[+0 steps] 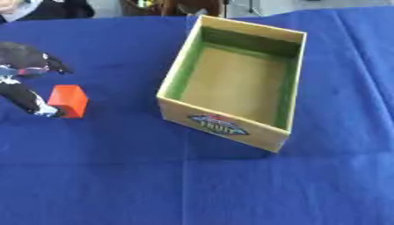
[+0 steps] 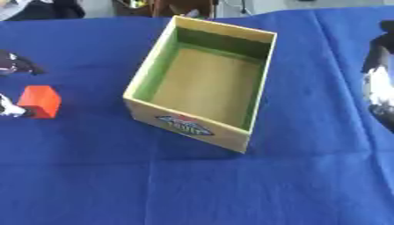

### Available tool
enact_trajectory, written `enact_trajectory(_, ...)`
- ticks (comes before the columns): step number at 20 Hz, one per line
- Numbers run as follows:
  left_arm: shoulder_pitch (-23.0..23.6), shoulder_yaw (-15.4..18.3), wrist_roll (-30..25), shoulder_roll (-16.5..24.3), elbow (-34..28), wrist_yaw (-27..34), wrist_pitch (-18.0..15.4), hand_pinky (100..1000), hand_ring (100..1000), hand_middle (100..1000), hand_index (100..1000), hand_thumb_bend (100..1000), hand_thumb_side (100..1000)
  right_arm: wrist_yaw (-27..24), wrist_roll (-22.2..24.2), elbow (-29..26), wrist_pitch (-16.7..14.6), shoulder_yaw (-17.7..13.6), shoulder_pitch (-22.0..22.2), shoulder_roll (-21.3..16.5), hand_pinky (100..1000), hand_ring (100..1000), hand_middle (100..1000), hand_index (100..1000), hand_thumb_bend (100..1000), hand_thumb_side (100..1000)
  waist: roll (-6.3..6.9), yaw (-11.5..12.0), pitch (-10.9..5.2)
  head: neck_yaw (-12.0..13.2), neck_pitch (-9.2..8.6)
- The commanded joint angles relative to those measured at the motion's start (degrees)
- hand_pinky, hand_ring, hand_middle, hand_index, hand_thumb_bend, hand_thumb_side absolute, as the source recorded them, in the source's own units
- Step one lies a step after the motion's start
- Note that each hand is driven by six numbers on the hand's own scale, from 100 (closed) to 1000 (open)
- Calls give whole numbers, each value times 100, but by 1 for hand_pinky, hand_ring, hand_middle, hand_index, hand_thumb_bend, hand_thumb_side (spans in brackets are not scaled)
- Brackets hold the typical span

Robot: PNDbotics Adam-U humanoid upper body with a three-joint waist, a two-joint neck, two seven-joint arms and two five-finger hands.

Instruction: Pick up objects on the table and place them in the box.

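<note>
An orange block (image 1: pixel 67 100) sits on the blue cloth at the left. My left hand (image 1: pixel 21 72) comes in from the left edge just beside it. One finger (image 1: pixel 55 66) points out above the block and apart from it. A lower finger (image 1: pixel 34 105) lies against the block's left bottom corner. The hand is spread, not closed on the block. The wooden box (image 1: pixel 175 72) with green inner walls and a fruit label stands in the middle, with nothing inside. My right hand (image 2: pixel 378 74) shows as a dark blurred shape at the right edge, far from the block.
Blue cloth (image 1: pixel 200 184) covers the whole table. Dark shapes line the far edge beyond the table.
</note>
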Motion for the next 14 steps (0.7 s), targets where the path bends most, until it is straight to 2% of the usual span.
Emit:
enact_trajectory(1, -94, 71, -55, 93, 78, 90, -6, 766, 834, 790, 978, 584, 705, 19, 19, -85, -4, -20, -44, -48, 732, 666, 609, 797, 100, 592, -3, -8, -97, 29, -72)
enact_trajectory(14, -54, 53, -35, -13, 268, 85, 28, 710, 789, 730, 917, 539, 695, 3, 18, -85, 7, -47, -45, -13, 734, 668, 610, 798, 100, 594, -24, -16, -62, 59, -96)
